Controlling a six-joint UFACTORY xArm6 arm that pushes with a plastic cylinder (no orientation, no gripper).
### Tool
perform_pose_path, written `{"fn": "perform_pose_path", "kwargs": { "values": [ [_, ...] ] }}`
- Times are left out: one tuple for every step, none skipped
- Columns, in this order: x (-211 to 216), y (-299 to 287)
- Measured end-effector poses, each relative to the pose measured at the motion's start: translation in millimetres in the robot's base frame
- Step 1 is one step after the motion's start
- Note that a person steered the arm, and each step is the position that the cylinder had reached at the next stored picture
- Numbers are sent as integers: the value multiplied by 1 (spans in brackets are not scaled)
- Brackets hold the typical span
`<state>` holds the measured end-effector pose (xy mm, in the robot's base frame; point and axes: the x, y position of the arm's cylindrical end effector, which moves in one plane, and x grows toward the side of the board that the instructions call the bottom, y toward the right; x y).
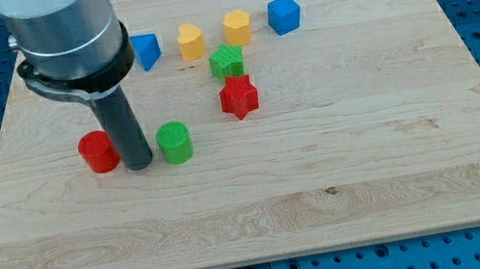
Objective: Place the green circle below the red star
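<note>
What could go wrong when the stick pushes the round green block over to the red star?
1. My tip sits between the green round block and the red round block, so a sloppy swing could knock the red one.
2. The green round block might roll off my tip sideways, because it is curved.
3. A push aimed too high could bump the red star block into the green star block just above it.

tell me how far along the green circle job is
Done: my tip has reached the green circle, standing just at its left, between it and the red cylinder. In hand: the push toward the view's right looks ready to start. Left: nearly all of it, since the circle sits to the lower left of the red star, not below it; the spot under the star is bare wooden board.
</note>
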<state>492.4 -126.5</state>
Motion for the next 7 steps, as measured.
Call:
{"fn": "perform_pose_path", "kwargs": {
  "values": [
    [-8, 5],
    [-8, 25],
    [-8, 47],
    [-3, 73],
    [6, 95],
    [14, 100],
    [21, 100]
  ]
}}
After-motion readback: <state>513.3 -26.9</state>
